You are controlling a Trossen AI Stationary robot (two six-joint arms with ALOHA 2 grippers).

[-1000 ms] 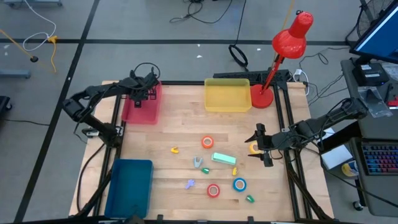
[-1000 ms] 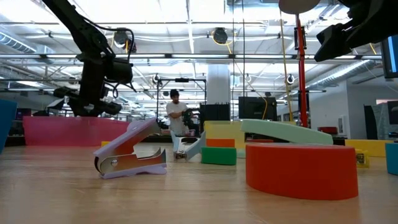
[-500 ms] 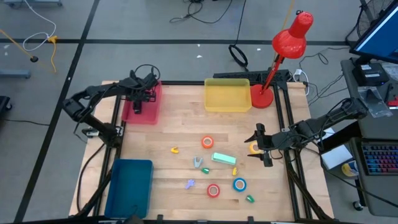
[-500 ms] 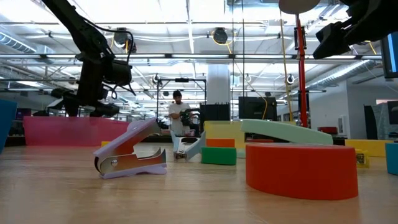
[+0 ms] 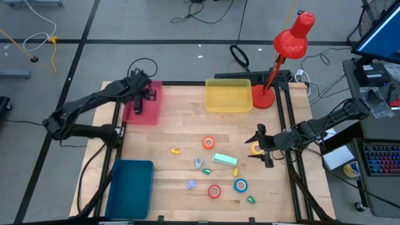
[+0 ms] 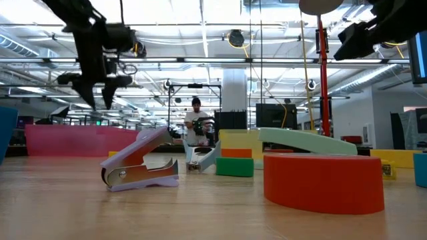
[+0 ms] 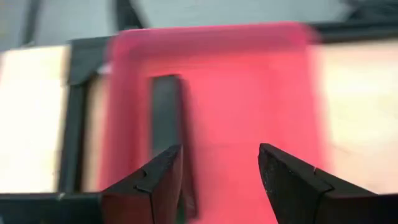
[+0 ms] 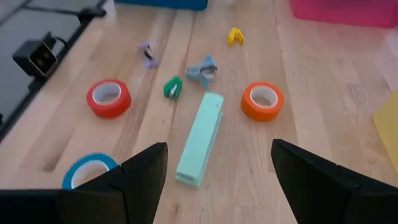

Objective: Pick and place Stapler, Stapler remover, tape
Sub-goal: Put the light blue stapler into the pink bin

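A dark stapler (image 7: 166,118) lies flat on the floor of the pink tray (image 5: 150,109) at the far left. My left gripper (image 7: 221,180) hangs open above it, touching nothing. Mid-table lie a mint stapler (image 8: 200,140), the orange tape (image 8: 262,101), red tape (image 8: 109,98) and blue tape (image 8: 87,171). A yellow tape (image 5: 254,149) lies partly hidden under my right gripper (image 5: 262,145). Small staple removers are scattered among them: yellow (image 5: 176,150), grey-blue (image 5: 199,164), purple (image 5: 190,184) and green (image 5: 251,200). My right gripper (image 8: 217,180) stays open above the table's right side.
A yellow tray (image 5: 228,95) stands at the far middle, with a red desk lamp (image 5: 275,62) beside it at the far right. A blue tray (image 5: 130,187) sits at the near left. A black frame runs along the table's edges. Bare wood lies between the pink tray and the scattered things.
My left gripper has risen out of the pink tray and now hangs clear above it. The dark stapler stays lying in the tray. My right arm has kept still.
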